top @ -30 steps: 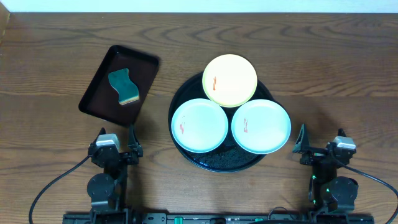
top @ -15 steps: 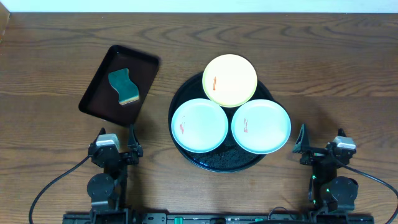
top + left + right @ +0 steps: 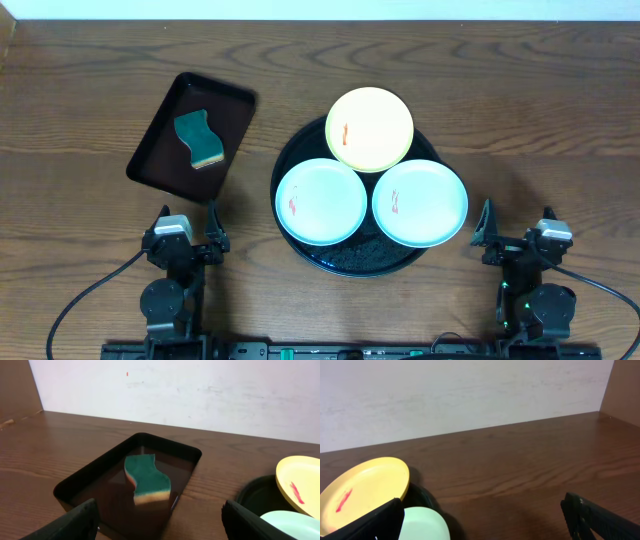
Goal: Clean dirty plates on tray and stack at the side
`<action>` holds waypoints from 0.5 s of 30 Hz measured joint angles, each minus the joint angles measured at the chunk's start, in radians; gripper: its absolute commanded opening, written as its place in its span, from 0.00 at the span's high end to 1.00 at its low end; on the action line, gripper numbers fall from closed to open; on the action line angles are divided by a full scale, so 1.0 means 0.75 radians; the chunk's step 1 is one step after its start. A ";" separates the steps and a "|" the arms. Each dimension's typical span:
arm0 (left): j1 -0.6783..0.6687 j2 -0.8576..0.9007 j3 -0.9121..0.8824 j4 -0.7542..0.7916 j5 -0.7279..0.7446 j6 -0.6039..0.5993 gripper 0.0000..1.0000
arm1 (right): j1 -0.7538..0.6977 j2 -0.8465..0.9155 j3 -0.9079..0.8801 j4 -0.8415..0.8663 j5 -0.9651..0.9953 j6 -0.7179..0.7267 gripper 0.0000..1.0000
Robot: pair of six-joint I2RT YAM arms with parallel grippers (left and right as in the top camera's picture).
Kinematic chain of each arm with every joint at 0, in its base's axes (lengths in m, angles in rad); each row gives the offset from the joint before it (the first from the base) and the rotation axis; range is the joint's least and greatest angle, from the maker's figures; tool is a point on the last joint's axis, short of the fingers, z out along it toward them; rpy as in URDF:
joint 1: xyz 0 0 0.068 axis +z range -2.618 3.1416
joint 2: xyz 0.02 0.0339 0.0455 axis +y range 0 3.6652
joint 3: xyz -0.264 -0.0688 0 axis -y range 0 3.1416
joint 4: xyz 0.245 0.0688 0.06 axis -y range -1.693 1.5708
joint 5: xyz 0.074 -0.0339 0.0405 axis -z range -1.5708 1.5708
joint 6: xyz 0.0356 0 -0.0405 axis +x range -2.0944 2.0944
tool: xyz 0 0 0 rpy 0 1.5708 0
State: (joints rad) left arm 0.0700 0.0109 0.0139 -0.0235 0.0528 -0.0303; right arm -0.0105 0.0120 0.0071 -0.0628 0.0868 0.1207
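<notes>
From above, the three plates (image 3: 369, 129) cover most of the round tray (image 3: 350, 262). Only its rim and a dark bit at the front show. The red marks (image 3: 345, 133) are too small to tell what they are. In the left wrist view the yellow plate (image 3: 300, 480) runs off the right edge and a pale plate (image 3: 292, 522) runs off the bottom. The left gripper (image 3: 159, 522) shows just two tips there. The right gripper (image 3: 482, 521) is cut off at the bottom of its own view too.
</notes>
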 measured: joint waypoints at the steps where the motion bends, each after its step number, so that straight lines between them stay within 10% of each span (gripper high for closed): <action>1: 0.000 0.000 0.000 0.001 0.001 -0.007 0.21 | 0.000 0.000 0.000 0.000 -0.001 0.000 0.01; 15: 0.000 0.000 0.000 0.042 0.274 -0.779 0.21 | 0.000 0.000 0.000 0.000 -0.001 0.000 0.01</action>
State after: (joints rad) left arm 0.0700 0.0109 0.0139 0.0078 0.2581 -0.6147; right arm -0.0105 0.0120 0.0071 -0.0628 0.0864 0.1207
